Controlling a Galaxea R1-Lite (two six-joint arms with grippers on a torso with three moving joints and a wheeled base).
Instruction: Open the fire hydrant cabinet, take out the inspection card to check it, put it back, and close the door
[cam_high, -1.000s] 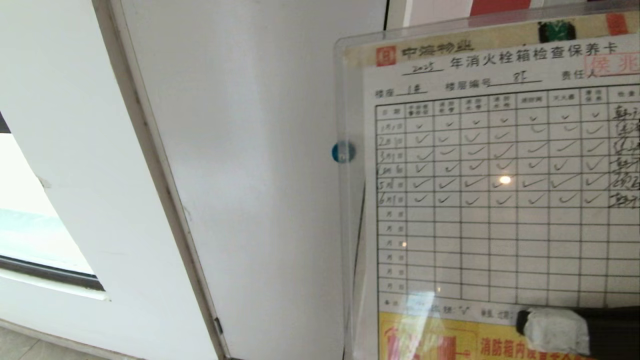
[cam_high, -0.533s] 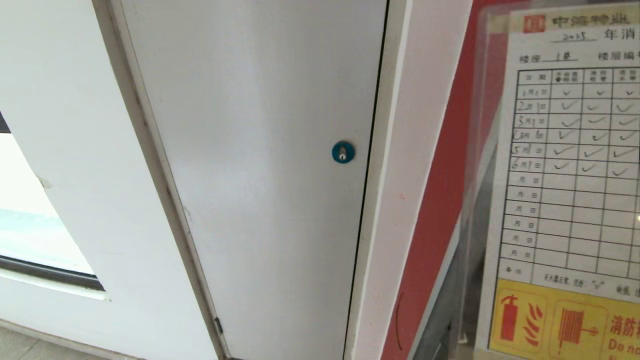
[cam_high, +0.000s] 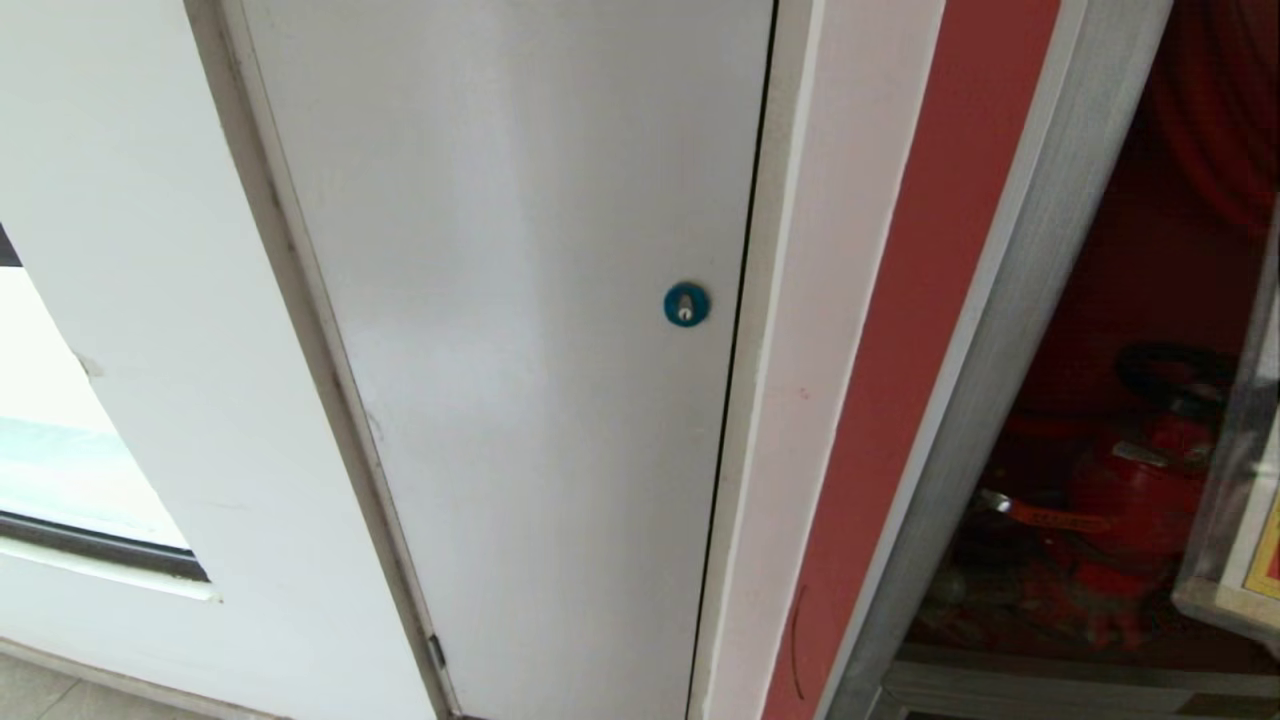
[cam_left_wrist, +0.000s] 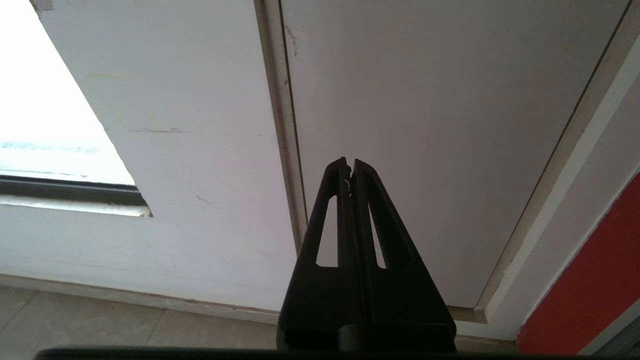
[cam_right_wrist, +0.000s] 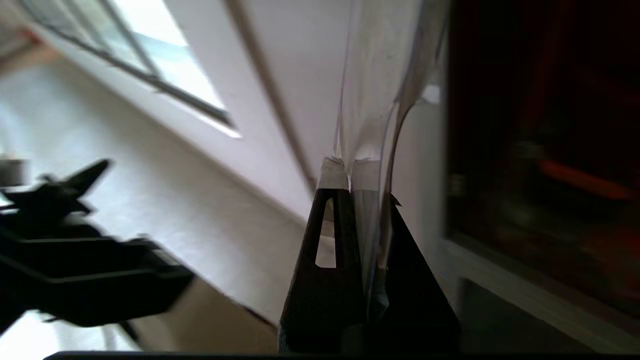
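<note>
The fire hydrant cabinet (cam_high: 1010, 380) stands open at the right, its brushed silver frame around a red interior with a red valve (cam_high: 1140, 480). Only a strip of the inspection card (cam_high: 1245, 520), in its clear sleeve with a yellow corner, shows at the head view's right edge, in front of the opening. In the right wrist view the sleeve (cam_right_wrist: 380, 80) is seen edge-on, and my right gripper (cam_right_wrist: 350, 172) is shut on its lower edge with white-taped fingertips. My left gripper (cam_left_wrist: 350, 162) hangs parked and shut, empty, before the wall. The door with the blue lock is in view.
A grey-white panel (cam_high: 520, 350) with a round blue lock (cam_high: 686, 304) fills the middle, a white jamb and red strip (cam_high: 930, 300) to its right. A window (cam_high: 60, 470) sits low at the left. My left arm (cam_right_wrist: 75, 280) shows beside the right gripper.
The card has swept from the middle of the head view off to the right edge, uncovering the blue lock, the red strip and the cabinet's opening. The right fingertip has left the head view.
</note>
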